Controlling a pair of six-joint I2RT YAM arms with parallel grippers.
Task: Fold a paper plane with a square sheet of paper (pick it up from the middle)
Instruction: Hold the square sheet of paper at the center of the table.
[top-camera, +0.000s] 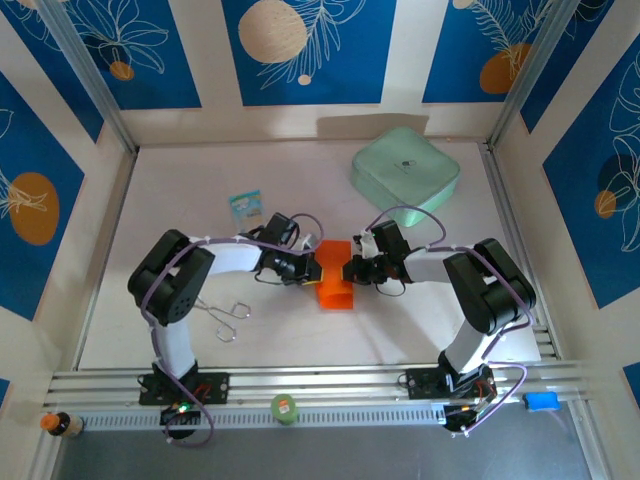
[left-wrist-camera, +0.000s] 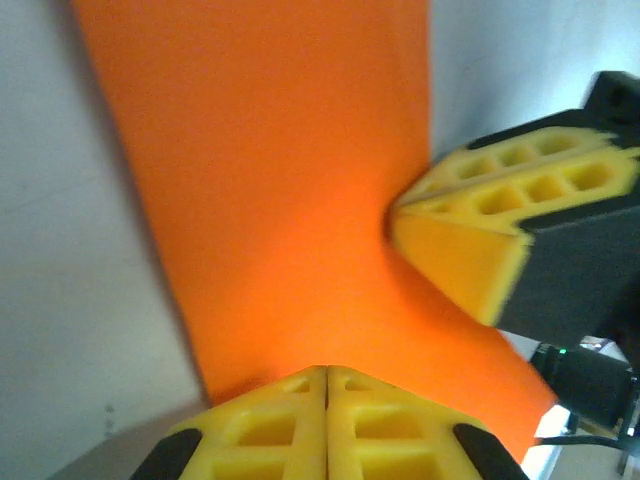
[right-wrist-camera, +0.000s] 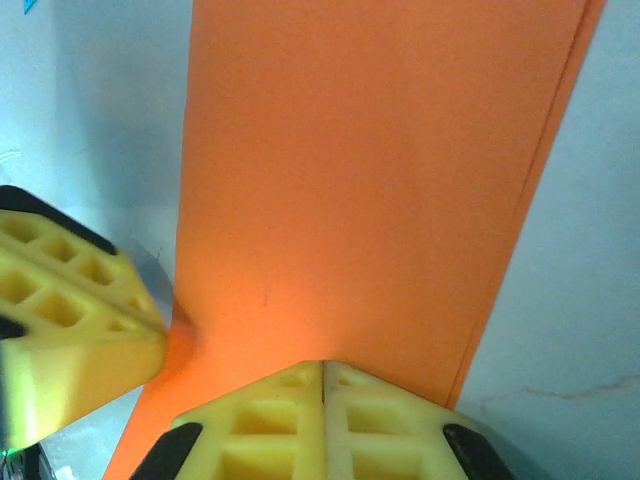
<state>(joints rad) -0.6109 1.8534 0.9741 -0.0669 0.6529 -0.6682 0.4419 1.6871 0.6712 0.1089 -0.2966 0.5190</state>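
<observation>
**A:** Where's the paper?

**B:** Mid-table, between the arms. The paper is an orange strip, apparently doubled over. The right wrist view shows a second layer peeking out along one long edge.

**A:** And the claws?

**B:** The left claw is shut tight over one side of the paper and the right claw is shut tight over the side facing it. Both sets of yellow pads are pressed together with the paper beneath them. I can't tell whether the strip rests on the table or hangs just above it.

**A:** What could go wrong?

**B:** I'd say tearing. The sheet is thin and held at two opposed points, so any pull apart loads it directly. If the claws push together instead, it will likely buckle and take a stray crease. The layers already look slightly offset, so pressing now would probably set a crooked fold. If one claw lifts off, I can't say whether the paper would stay put.

**A:** Any writing?

**B:** None on the paper. The packet carries blue-and-white print, too small to read. The box has a dark mark on its lid that's also unreadable.
</observation>
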